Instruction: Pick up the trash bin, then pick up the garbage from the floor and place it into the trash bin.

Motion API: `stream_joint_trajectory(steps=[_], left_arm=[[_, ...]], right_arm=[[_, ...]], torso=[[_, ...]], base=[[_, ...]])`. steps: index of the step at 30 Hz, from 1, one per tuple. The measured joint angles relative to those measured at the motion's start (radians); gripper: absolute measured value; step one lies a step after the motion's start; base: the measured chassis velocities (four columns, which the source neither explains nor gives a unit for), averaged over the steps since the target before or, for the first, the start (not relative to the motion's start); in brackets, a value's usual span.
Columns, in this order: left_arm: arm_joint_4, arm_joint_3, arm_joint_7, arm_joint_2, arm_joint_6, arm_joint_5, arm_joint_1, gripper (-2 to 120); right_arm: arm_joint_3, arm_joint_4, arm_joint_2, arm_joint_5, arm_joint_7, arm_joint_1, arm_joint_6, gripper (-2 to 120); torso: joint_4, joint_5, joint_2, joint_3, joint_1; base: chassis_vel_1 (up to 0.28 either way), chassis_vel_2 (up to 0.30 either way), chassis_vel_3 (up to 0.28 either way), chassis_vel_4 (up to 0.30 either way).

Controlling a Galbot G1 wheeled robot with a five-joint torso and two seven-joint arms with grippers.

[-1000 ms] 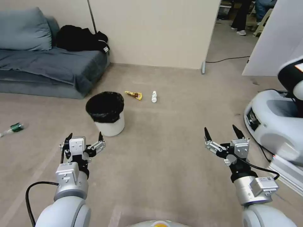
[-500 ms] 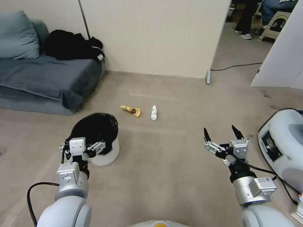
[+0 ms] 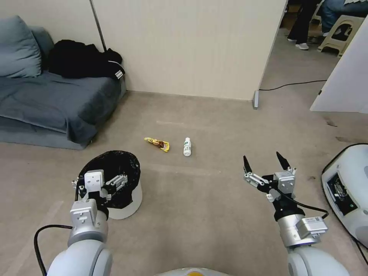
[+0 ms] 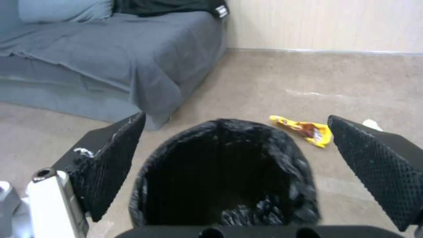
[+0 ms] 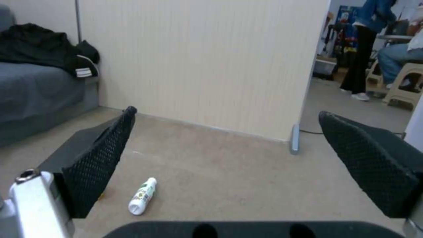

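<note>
Both fingers of your left gripper point(image 3: 100, 180) are spread wide over the bin point(image 3: 126, 199), lower left of the head view; nothing gripped. Left wrist view looks into the bin's black bag point(image 4: 224, 172), the yellow wrapper point(image 4: 305, 129) just beyond. Your right gripper point(image 3: 264, 165) is also spread, held forward above bare carpet, lower right. Right wrist view shows the small white bottle point(image 5: 142, 195).

No readable text. Small bottle point(image 5: 142, 196) label print too blurred; yellow wrapper point(image 4: 305, 129) print illegible.
</note>
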Motion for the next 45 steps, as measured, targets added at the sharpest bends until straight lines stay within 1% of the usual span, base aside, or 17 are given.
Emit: stream_joint_trajectory(steps=[2, 4, 8, 10, 11, 14, 15, 16, 19, 20, 23, 24, 27, 32, 35, 41, 45], left_arm=[[0.006, -0.02, -0.008, 0.008, 0.007, -0.018, -0.018, 100], [0.015, -0.081, -0.034, 0.045, 0.034, -0.087, -0.066, 100], [0.017, -0.089, -0.042, 0.054, 0.046, -0.131, -0.075, 100], [0.036, -0.089, -0.07, 0.057, 0.075, -0.193, -0.095, 100], [0.036, -0.089, -0.07, 0.057, 0.075, -0.193, -0.095, 100], [0.089, -0.111, -0.131, 0.072, 0.118, -0.302, -0.145, 100], [0.14, -0.137, -0.162, 0.088, 0.136, -0.345, -0.18, 100], [0.14, -0.137, -0.162, 0.088, 0.136, -0.345, -0.18, 100], [0.225, -0.174, -0.205, 0.12, 0.169, -0.422, -0.229, 100], [0.225, -0.174, -0.205, 0.12, 0.169, -0.422, -0.229, 100], [0.317, -0.182, -0.291, 0.148, 0.237, -0.55, -0.286, 100], [0.317, -0.182, -0.291, 0.148, 0.237, -0.55, -0.286, 100], [0.382, -0.184, -0.312, 0.162, 0.247, -0.606, -0.319, 100], [0.457, -0.182, -0.328, 0.172, 0.253, -0.648, -0.359, 100], [0.543, -0.191, -0.338, 0.181, 0.253, -0.649, -0.405, 100], [0.611, -0.192, -0.335, 0.199, 0.252, -0.639, -0.426, 100], [0.643, -0.194, -0.31, 0.184, 0.25, -0.58, -0.422, 100]], right_arm=[[0.002, 0.0, 0.0, 0.0, -0.002, -0.001, 0.002, 100], [0.006, 0.008, 0.0, 0.001, -0.003, -0.002, 0.004, 100], [0.006, 0.018, 0.0, 0.001, -0.003, -0.007, 0.004, 100], [0.005, 0.02, 0.0, 0.001, -0.002, -0.014, 0.009, 100], [0.005, 0.02, 0.0, 0.001, -0.002, -0.014, 0.009, 100], [0.006, 0.017, 0.0, 0.001, -0.002, -0.028, 0.023, 100], [0.007, 0.016, 0.0, 0.001, -0.002, -0.034, 0.029, 100], [0.007, 0.016, 0.0, 0.001, -0.002, -0.034, 0.029, 100], [0.01, 0.014, 0.0, 0.003, -0.002, -0.032, 0.03, 100], [0.01, 0.014, 0.0, 0.003, -0.002, -0.032, 0.03, 100], [0.01, 0.006, 0.0, 0.005, -0.002, -0.023, 0.028, 100], [0.01, 0.006, 0.0, 0.005, -0.002, -0.023, 0.028, 100], [0.009, 0.002, 0.0, 0.005, -0.003, -0.019, 0.026, 100], [0.009, -0.008, 0.0, 0.002, -0.004, -0.02, 0.028, 100], [0.01, -0.016, 0.0, 0.001, -0.005, -0.022, 0.029, 100], [0.009, -0.011, 0.0, 0.001, -0.007, -0.013, 0.027, 100], [0.01, -0.013, 0.0, 0.008, -0.007, -0.006, 0.024, 100]], torso=[[0.0, -0.0002, 0.0, 0.0, 0.0], [-0.0002, 0.0, 0.0, 0.0, 0.0], [0.0001, 0.0, 0.0, 0.0, 0.0], [0.0001, 0.0002, 0.0, 0.0, 0.0], [0.0001, 0.0002, 0.0, 0.0, 0.0], [-0.0003, 0.0003, 0.0, 0.0, 0.0], [-0.0002, -0.0002, 0.0, 0.0, 0.0], [-0.0002, -0.0002, 0.0, 0.0, 0.0], [0.0001, -0.0001, 0.0, 0.0, 0.0], [0.0001, -0.0001, 0.0, 0.0, 0.0], [-0.0001, -0.0001, 0.0, 0.0, 0.0], [-0.0001, -0.0001, 0.0, 0.0, 0.0], [0.0001, 0.0, 0.0, 0.0, 0.0], [0.0, 0.0, 0.0, 0.0, 0.0], [-0.0001, -0.0001, 0.0, 0.0, 0.0], [0.0, 0.0001, 0.0, 0.0, 0.0], [-0.0001, 0.0008, 0.0, 0.0, 0.0]], base=[[0.0, 0.0, 0.0, 0.0], [0.0, 0.0, 0.0, 0.0], [0.0, 0.0, 0.0, 0.0], [0.0, 0.0, 0.0, 0.0], [0.0, 0.0, 0.0, 0.0], [0.0, 0.0, 0.0, 0.0], [0.0, 0.0, 0.0, 0.0], [0.0, 0.0, 0.0, 0.0], [0.0, 0.0, 0.0, 0.0], [0.0, 0.0, 0.0, 0.0], [0.0, 0.0, 0.0, 0.0], [0.0, 0.0, 0.0, 0.0], [0.0, 0.0, 0.0, 0.0], [0.0, 0.0, 0.0, 0.0], [0.0, 0.0, 0.0, 0.0], [0.0, 0.0, 0.0, 0.0], [0.0, 0.0, 0.0, 0.0]])
